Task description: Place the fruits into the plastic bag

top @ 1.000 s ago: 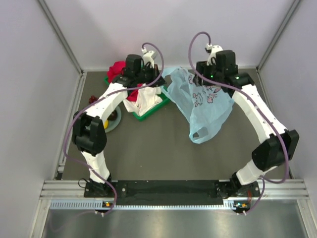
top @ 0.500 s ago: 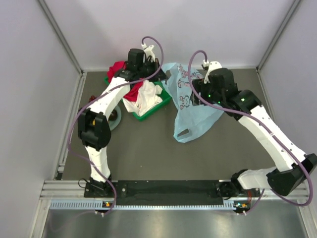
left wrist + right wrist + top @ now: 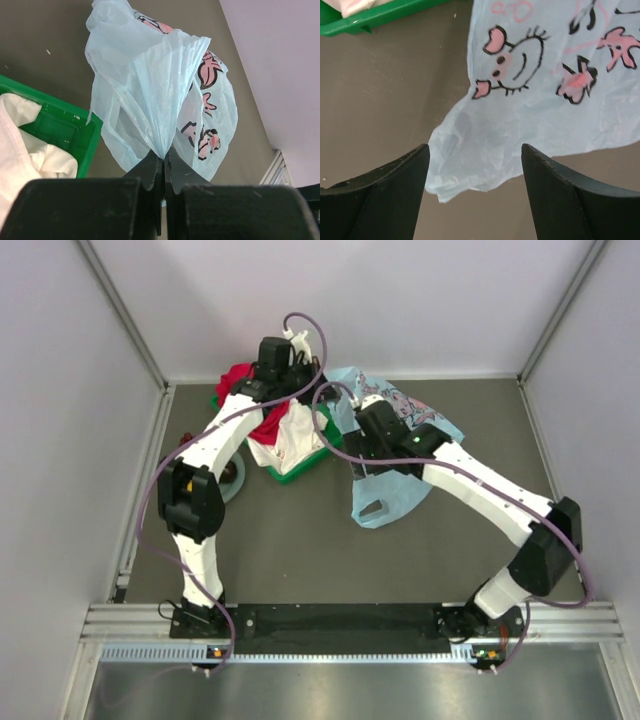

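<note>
Evidently no fruit is bagged yet: left gripper [image 3: 163, 159] pinches the thin pale-blue printed plastic bag [image 3: 150, 85] at twelve o'clock, while right gripper [image 3: 474, 150] gapes wide.

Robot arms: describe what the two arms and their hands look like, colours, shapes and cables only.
Both the left arm and right arm have smooth white links joined by bulky black joints. A thin purple-grey cable loops loosely along each. A small green light glows on the right arm. The left hand and right hand have matte black, wedge-shaped fingers.
</note>
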